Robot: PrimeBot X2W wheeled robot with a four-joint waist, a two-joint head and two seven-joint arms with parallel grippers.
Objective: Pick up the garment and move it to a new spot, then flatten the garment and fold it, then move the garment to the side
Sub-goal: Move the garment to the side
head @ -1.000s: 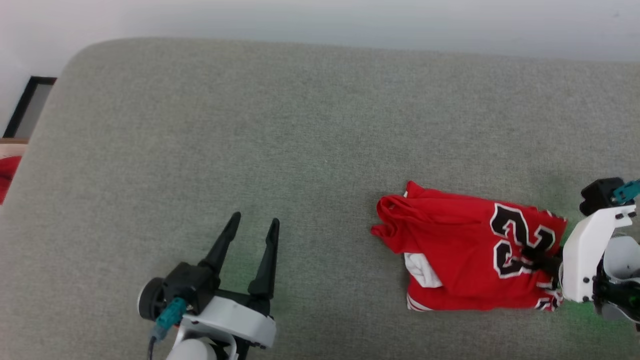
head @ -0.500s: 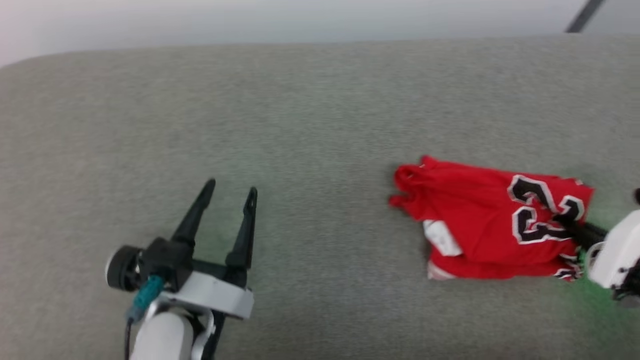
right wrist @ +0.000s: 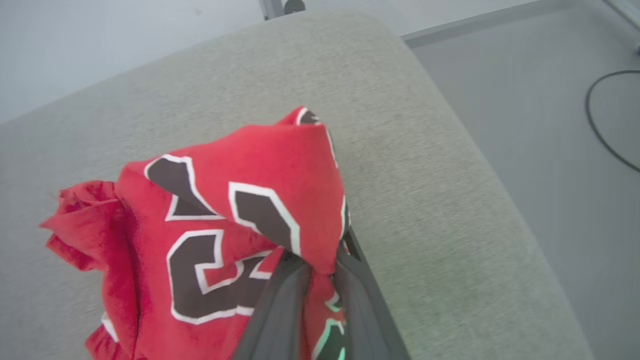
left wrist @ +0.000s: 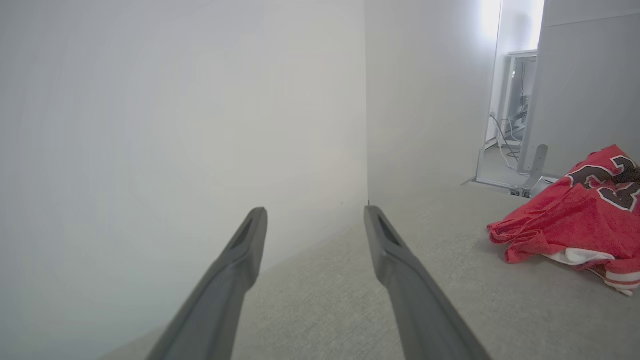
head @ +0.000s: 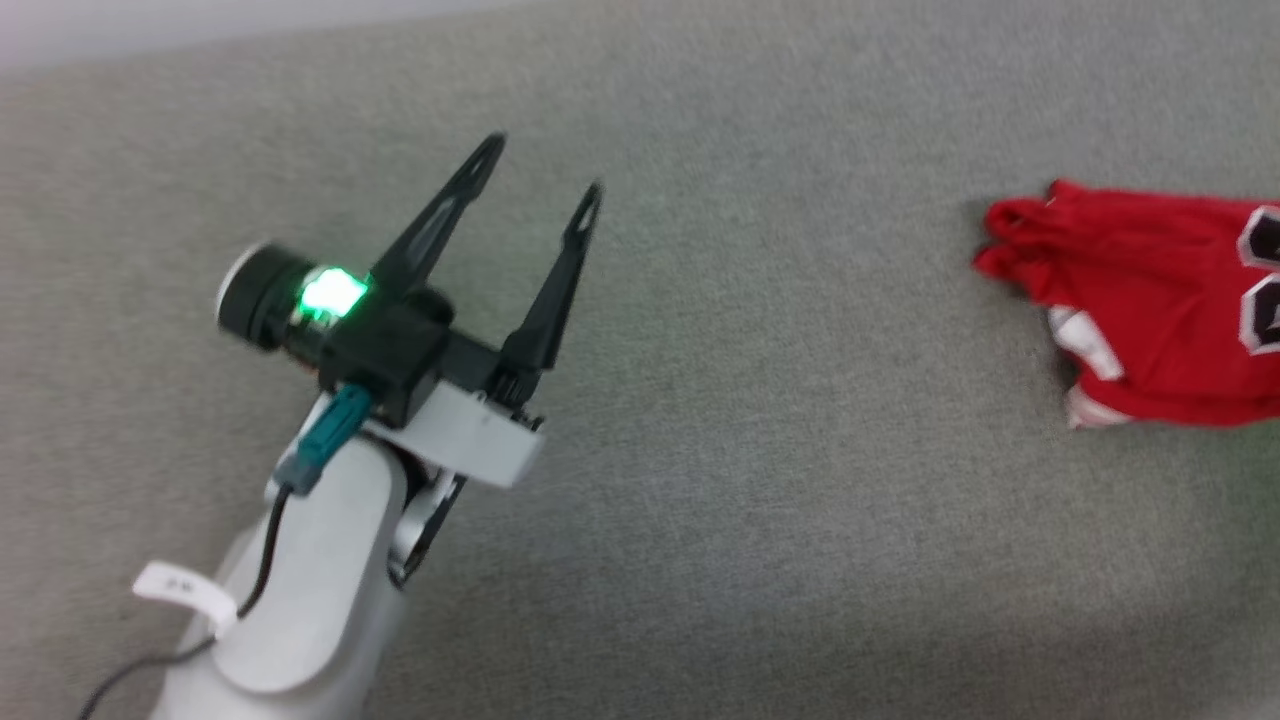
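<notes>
The garment is a folded red jersey with black, white-outlined numbers, lying at the right edge of the head view on the grey cushion. In the right wrist view my right gripper is shut on the garment, pinching a fold of red cloth between its two dark fingers and drawing it up into a peak. My left gripper stands open and holds nothing, well to the left of the garment. From the left wrist view the garment lies far right of the open left gripper.
The grey cushion's rounded edge falls to a grey floor with a black cable. A white wall stands past the cushion, and a doorway with metal frames is behind the garment.
The head camera has swung left, so the garment sits at the picture's right edge and the right arm has left it. The right gripper has shut on the garment. The left gripper has risen, still open.
</notes>
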